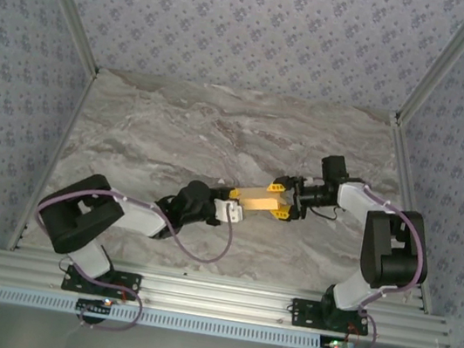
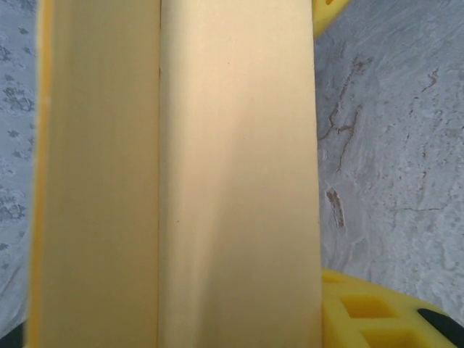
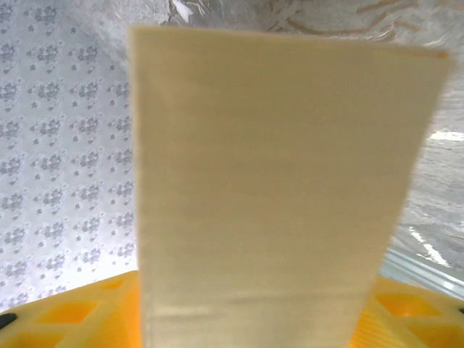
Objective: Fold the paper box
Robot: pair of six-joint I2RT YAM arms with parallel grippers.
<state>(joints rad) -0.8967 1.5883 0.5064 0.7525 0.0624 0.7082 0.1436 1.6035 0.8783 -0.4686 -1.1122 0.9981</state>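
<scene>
Mounting rail: A ribbed aluminium rail point(image 1: 213, 295) is running along the near edge of the counter point(image 1: 177, 130), carrying both bases.
Left arm: The left arm point(image 1: 92, 218), black and white with a lilac cable looping beside it, is reaching up and to the right toward the middle of the counter.
Right arm: The right arm point(image 1: 392, 248) is folding back on itself and reaching left toward the same spot.
Left hand: The left hand point(image 1: 232, 208) is meeting the near-left end of the paper box point(image 1: 256, 199). In its wrist view, one yellow finger point(image 2: 370, 312) is lying just beside the box's right edge. The box is hiding the other side, so I cannot tell whether the hand is gripping it or standing loose.
Right hand: The right hand point(image 1: 285, 204) is meeting the opposite end. In its wrist view, two orange-yellow fingers point(image 3: 69, 319) are bracketing the box, one at each lower edge. I cannot tell whether they are pressing on it or standing just off it.
Paper box: The pale orange-yellow cardboard piece is lying lengthwise between the two hands, over the middle of the counter and slightly right of centre. Up close, it is showing two long flat panels joined along a straight crease.
Counter: The grey-brown marbled surface is stretching away behind the hands.
Walls: Blue-grey flower-patterned walls point(image 1: 256, 19) are enclosing the counter on the left, far and right sides.
</scene>
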